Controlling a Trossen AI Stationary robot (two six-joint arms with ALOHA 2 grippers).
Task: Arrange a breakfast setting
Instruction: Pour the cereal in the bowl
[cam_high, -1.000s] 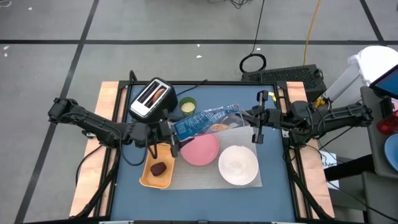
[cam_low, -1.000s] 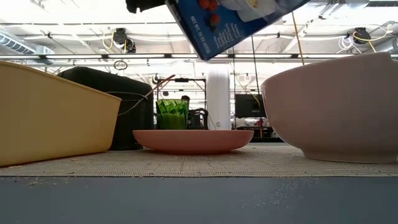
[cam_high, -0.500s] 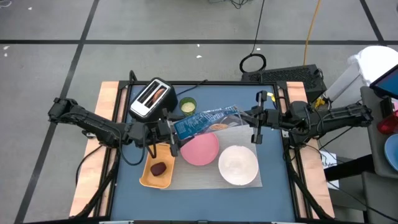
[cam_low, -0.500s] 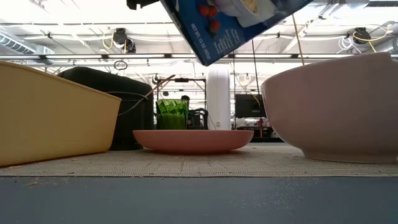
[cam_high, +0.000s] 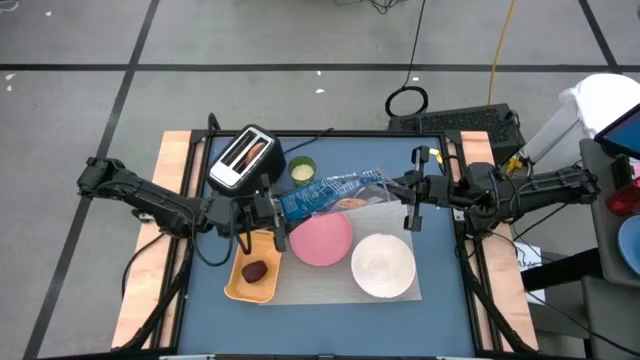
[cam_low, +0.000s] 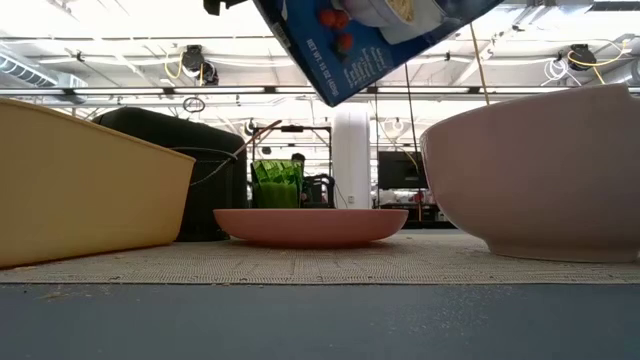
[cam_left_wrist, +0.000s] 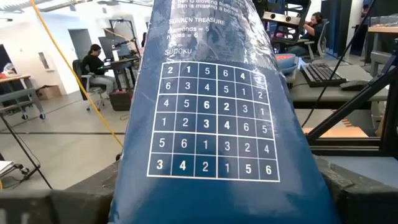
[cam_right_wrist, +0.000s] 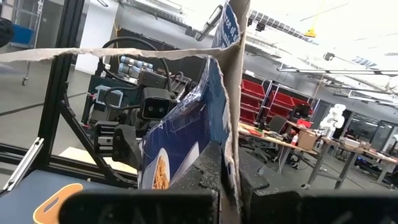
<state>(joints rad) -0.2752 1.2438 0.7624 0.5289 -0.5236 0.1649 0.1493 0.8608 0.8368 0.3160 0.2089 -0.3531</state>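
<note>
Cereal box (cam_high: 330, 194) hangs tilted slightly steeper than before, clamped between left tool (cam_high: 272, 212) and right tool (cam_high: 410, 201), near pouring into bowl (cam_high: 383, 265).

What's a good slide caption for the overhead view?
Both arms hold a blue cereal box above the grey mat, beside the pink plate and white bowl.

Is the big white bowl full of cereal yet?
Empty. From above, the white bowl shows only its plain white inside, while both pincers hold the blue cereal box above the mat.
</note>
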